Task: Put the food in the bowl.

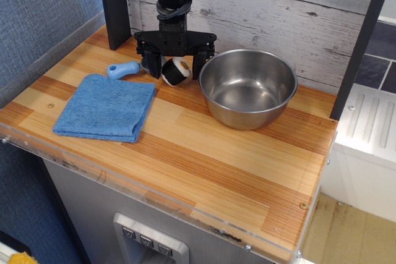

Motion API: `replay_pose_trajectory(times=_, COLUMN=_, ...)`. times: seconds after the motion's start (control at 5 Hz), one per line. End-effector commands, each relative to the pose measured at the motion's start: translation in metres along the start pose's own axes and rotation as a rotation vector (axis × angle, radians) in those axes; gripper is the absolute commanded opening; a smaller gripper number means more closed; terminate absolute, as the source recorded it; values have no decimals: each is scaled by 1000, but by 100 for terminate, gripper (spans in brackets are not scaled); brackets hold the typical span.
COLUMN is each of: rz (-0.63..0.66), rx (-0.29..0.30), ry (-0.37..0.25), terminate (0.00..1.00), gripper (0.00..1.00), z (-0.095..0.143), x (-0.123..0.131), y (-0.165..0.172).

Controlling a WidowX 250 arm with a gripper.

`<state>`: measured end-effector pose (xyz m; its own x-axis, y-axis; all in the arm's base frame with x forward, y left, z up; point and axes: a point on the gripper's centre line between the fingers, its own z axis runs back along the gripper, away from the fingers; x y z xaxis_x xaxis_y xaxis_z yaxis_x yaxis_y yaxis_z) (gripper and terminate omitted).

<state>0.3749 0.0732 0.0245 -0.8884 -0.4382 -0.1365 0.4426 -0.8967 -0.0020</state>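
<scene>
The food (pixel 177 72) is a small roll with a black band and white ends. It lies tilted on the wooden counter, just left of the bowl (pixel 247 117), a large shiny steel bowl that holds nothing. My gripper (pixel 175 69) has come down over the food with its jaws wide apart. One finger (pixel 150 64) is on the food's left and the other (pixel 200 65) on its right, close to the bowl's rim. I cannot tell if a finger touches the food.
A grey scoop with a blue handle (pixel 122 69) lies left of the food, its cup mostly hidden behind my left finger. A folded blue cloth (pixel 105 107) lies at front left. A black post (pixel 116 10) stands at the back left before the plank wall.
</scene>
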Motion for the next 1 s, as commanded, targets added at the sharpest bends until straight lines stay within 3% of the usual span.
replay_pose_trajectory(times=0.0, rz=24, rx=10, ry=72, terminate=0, gripper=0, z=24, x=-12, y=-9)
replay_pose_trajectory(times=0.4, rz=39, rx=29, ry=102, terminate=0, gripper=0, z=43, x=-16, y=-12)
replay_pose_trajectory(times=0.8, rz=36, rx=41, ry=191, terminate=0, gripper=0, z=84, x=-29, y=-8)
